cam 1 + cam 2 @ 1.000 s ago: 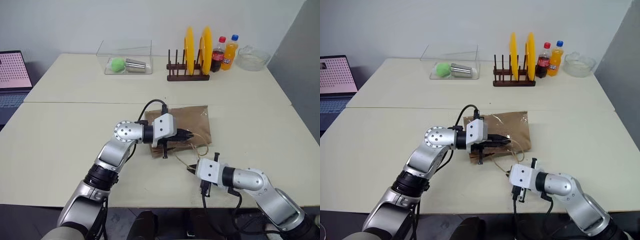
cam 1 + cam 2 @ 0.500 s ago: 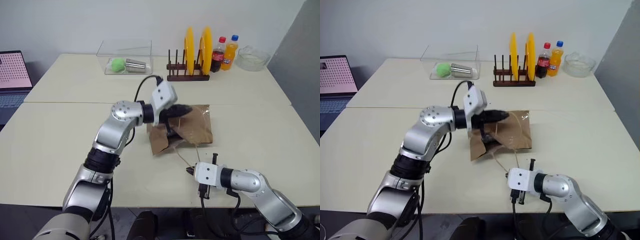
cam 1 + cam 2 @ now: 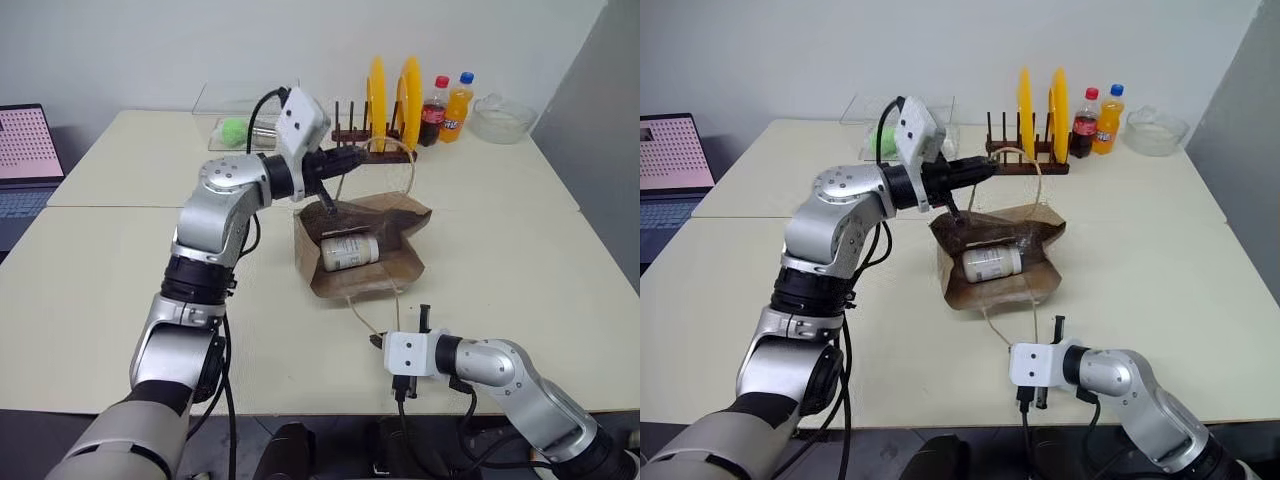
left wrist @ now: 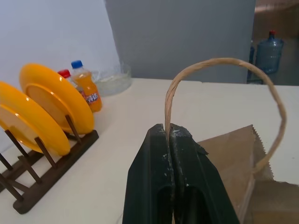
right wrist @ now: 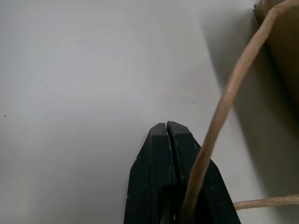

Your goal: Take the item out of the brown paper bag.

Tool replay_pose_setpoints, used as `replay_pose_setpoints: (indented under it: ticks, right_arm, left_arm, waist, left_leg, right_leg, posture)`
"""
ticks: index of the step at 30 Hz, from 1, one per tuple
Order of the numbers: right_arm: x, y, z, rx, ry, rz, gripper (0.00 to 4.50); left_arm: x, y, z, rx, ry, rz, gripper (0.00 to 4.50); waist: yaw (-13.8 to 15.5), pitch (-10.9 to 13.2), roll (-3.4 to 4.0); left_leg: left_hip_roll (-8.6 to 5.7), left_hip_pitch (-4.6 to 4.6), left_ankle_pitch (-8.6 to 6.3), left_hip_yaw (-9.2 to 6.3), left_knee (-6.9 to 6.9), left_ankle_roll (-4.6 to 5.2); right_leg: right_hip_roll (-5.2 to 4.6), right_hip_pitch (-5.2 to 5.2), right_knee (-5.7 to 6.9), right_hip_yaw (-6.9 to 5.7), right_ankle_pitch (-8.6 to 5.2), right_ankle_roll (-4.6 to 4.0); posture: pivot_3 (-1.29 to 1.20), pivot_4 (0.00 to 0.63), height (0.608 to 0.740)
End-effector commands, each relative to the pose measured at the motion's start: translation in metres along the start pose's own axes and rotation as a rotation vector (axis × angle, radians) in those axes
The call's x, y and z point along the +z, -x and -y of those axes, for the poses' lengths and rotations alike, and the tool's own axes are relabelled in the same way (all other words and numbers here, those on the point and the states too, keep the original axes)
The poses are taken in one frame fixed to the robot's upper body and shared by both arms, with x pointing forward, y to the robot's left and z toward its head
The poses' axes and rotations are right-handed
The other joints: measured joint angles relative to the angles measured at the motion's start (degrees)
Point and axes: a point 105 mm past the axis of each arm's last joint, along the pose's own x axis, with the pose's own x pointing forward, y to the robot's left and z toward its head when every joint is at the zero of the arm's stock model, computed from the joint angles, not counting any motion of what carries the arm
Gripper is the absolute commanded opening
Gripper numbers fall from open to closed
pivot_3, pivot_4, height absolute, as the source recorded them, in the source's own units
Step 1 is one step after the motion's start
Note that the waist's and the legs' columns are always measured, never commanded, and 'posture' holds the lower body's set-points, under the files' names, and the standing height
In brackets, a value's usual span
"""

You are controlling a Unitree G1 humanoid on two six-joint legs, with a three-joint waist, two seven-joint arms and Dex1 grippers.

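Observation:
The brown paper bag (image 3: 372, 276) lies mid-table with its mouth pulled open and facing me. Inside it the item (image 3: 349, 251), a pale can with a label, lies on its side. My left gripper (image 3: 345, 158) is raised above the bag and shut on the upper loop handle (image 4: 224, 60), which arches past its fingertips (image 4: 161, 135). My right gripper (image 3: 378, 342) sits low near the table's front edge. It is shut on the lower loop handle (image 5: 229, 100), which runs from the bag's mouth to it.
At the back stand a wooden rack with yellow plates (image 3: 378, 100), a cola bottle (image 3: 436, 108), an orange soda bottle (image 3: 460, 105) and a glass bowl (image 3: 504, 115). A clear box (image 3: 225, 95) holds a green ball and a steel cup. A laptop (image 3: 25, 145) is at far left.
My left gripper rose and moved away from me with the upper handle, lifting the bag's top side. The mouth opened and the can came into sight. The right gripper stayed put.

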Motion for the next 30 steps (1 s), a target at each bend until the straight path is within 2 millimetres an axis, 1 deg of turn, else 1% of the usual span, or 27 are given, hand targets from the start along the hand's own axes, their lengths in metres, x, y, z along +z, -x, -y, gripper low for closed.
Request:
replay_pose_setpoints:
  ticks: [1,2,3,4,6,7,9,11,13,16,18,19,20,21,23,25,27,28,30]
  right_arm:
    - [-0.007,-0.005,-0.012,0.041,-0.078,-0.018,0.04]
    - [-0.003,-0.005,-0.007,0.019,-0.095,0.004,0.04]
    - [0.001,-0.004,-0.004,0.010,-0.108,0.021,0.39]
    - [0.005,-0.003,-0.002,0.008,-0.119,0.037,0.57]
    - [0.010,-0.001,0.003,-0.005,-0.138,0.054,1.21]
    - [0.012,0.002,0.003,0.007,-0.151,0.063,1.59]
    - [0.018,0.010,0.004,0.033,-0.166,0.083,2.20]
    - [0.027,0.021,0.011,0.033,-0.162,0.113,2.20]
    - [0.036,0.038,0.024,0.013,-0.163,0.139,2.20]
    - [0.043,0.059,0.030,0.045,-0.175,0.153,2.20]
    - [0.048,0.073,0.030,0.086,-0.225,0.184,2.20]
    - [0.052,0.079,0.031,0.101,-0.288,0.226,2.20]
    - [0.054,0.084,0.032,0.115,-0.333,0.253,2.20]
    - [0.054,0.087,0.033,0.121,-0.341,0.261,2.20]
    - [0.060,0.089,0.044,0.097,-0.343,0.293,2.20]
    - [0.078,0.082,0.064,0.043,-0.331,0.376,2.20]
    - [0.093,0.073,0.080,0.008,-0.331,0.435,2.20]
    - [0.096,0.067,0.085,-0.001,-0.331,0.438,2.20]
    - [0.093,0.051,0.096,-0.041,-0.300,0.390,2.20]
  left_arm:
    - [0.028,0.004,0.002,-0.036,-0.049,0.101,0.00]
    - [0.028,0.005,0.006,-0.057,-0.054,0.104,0.00]
    - [0.028,0.006,0.010,-0.077,-0.058,0.105,0.00]
    - [0.027,0.008,0.013,-0.099,-0.060,0.105,0.00]
    - [0.026,0.010,0.020,-0.135,-0.056,0.111,0.00]
    - [0.026,0.011,0.023,-0.147,-0.056,0.111,0.00]
    - [0.025,0.013,0.026,-0.167,-0.055,0.118,0.00]
    - [0.025,0.015,0.029,-0.183,-0.053,0.119,0.00]
    - [0.023,0.016,0.030,-0.189,-0.056,0.117,0.00]
    - [0.020,0.018,0.031,-0.191,-0.056,0.114,0.00]
    - [0.018,0.018,0.033,-0.196,-0.055,0.111,0.00]
    - [0.016,0.018,0.034,-0.199,-0.055,0.109,0.00]
    - [0.015,0.018,0.035,-0.202,-0.056,0.108,0.00]
    - [0.015,0.018,0.036,-0.203,-0.057,0.108,0.00]
    - [0.014,0.017,0.035,-0.203,-0.056,0.109,0.00]
    - [0.015,0.016,0.035,-0.202,-0.055,0.118,0.00]
    - [0.016,0.015,0.035,-0.197,-0.052,0.130,0.00]
    - [0.017,0.015,0.034,-0.193,-0.051,0.134,0.00]
    - [0.019,0.015,0.032,-0.180,-0.053,0.143,0.00]
  waist:
    - [-0.03,0.00,0.00]
    - [-0.03,0.00,0.00]
    - [-0.09,0.00,0.00]
    - [-0.13,0.00,0.00]
    - [-0.16,0.00,0.00]
    - [-0.13,0.00,0.00]
    - [-0.07,0.00,0.00]
    - [-0.03,0.01,0.00]
    - [-0.02,0.02,0.01]
    - [0.04,0.02,0.01]
    - [0.05,0.02,0.01]
    - [0.03,0.02,0.01]
    - [0.02,0.02,0.00]
    - [0.02,0.03,0.00]
    - [0.03,0.03,0.00]
    - [-0.23,0.03,0.01]
    - [-0.44,0.04,0.00]
    - [-0.37,0.04,0.01]
    - [-0.27,0.04,0.00]
  left_leg:
    - [0.00,0.01,0.00,0.01,0.00,0.00]
    - [0.01,0.02,0.00,0.00,-0.01,-0.01]
    - [0.01,0.02,0.01,0.01,-0.01,-0.01]
    - [0.01,0.02,0.01,0.02,-0.01,-0.02]
    - [0.01,0.02,0.01,0.03,-0.01,-0.02]
    - [0.01,0.02,0.01,0.02,-0.02,-0.03]
    - [0.01,-0.01,0.01,0.00,-0.02,-0.03]
    - [0.00,-0.04,0.01,0.00,-0.01,-0.02]
    - [-0.01,-0.08,0.00,0.00,0.00,0.00]
    - [-0.02,-0.14,-0.04,-0.01,0.02,0.07]
    - [-0.02,-0.14,-0.12,-0.04,0.01,0.20]
    - [-0.02,-0.13,-0.12,-0.04,-0.01,0.21]
    - [0.00,-0.13,-0.12,-0.04,-0.02,0.21]
    - [0.01,-0.13,-0.12,-0.04,-0.02,0.21]
    - [0.00,-0.14,-0.12,-0.04,-0.01,0.22]
    - [0.00,-0.11,-0.13,0.03,0.01,0.23]
    - [0.00,-0.04,-0.13,0.05,0.00,0.23]
    - [0.00,-0.03,-0.12,0.03,-0.03,0.23]
    - [0.01,-0.05,-0.12,-0.08,-0.05,0.23]
  right_leg:
    - [0.00,0.00,0.01,0.01,0.00,0.00]
    - [0.00,0.00,0.01,0.01,0.00,0.00]
    - [0.00,0.00,0.02,0.01,0.00,0.00]
    - [0.00,0.00,0.02,0.03,0.00,0.00]
    - [0.00,0.00,0.04,0.04,0.00,0.00]
    - [0.00,-0.01,0.03,0.04,0.00,0.00]
    - [0.00,-0.03,0.02,0.03,0.00,-0.01]
    - [0.00,-0.04,0.00,0.02,0.00,-0.01]
    - [-0.01,-0.06,-0.01,0.02,0.00,0.00]
    - [-0.02,-0.09,-0.01,0.01,0.00,0.00]
    - [-0.02,-0.09,-0.02,-0.02,0.00,0.00]
    - [-0.02,-0.09,-0.02,-0.03,0.00,0.00]
    - [-0.02,-0.09,-0.02,-0.04,0.00,0.00]
    - [-0.02,-0.09,-0.02,-0.04,0.00,0.00]
    - [-0.02,-0.09,-0.02,-0.04,0.00,0.00]
    - [-0.02,-0.09,0.00,0.02,0.00,-0.01]
    - [-0.02,-0.09,0.05,0.06,0.01,-0.01]
    - [-0.01,-0.09,0.09,0.05,0.01,-0.01]
    - [-0.01,-0.09,0.07,-0.06,0.00,-0.02]
  posture:
    - [0.00,0.150,0.740]
    - [0.00,0.150,0.740]
    - [0.00,0.150,0.740]
    - [0.00,0.150,0.740]
    - [0.00,0.150,0.740]
    - [0.00,0.150,0.740]
    - [0.00,0.150,0.740]
    - [0.00,0.150,0.740]
    - [0.00,0.150,0.740]
    - [0.00,0.150,0.740]
    - [0.00,0.150,0.740]
    - [0.00,0.150,0.740]
    - [0.00,0.150,0.740]
    - [0.00,0.150,0.740]
    - [0.00,0.150,0.740]
    - [0.00,0.150,0.740]
    - [0.00,0.150,0.740]
    - [0.00,0.150,0.740]
    - [0.00,0.150,0.740]
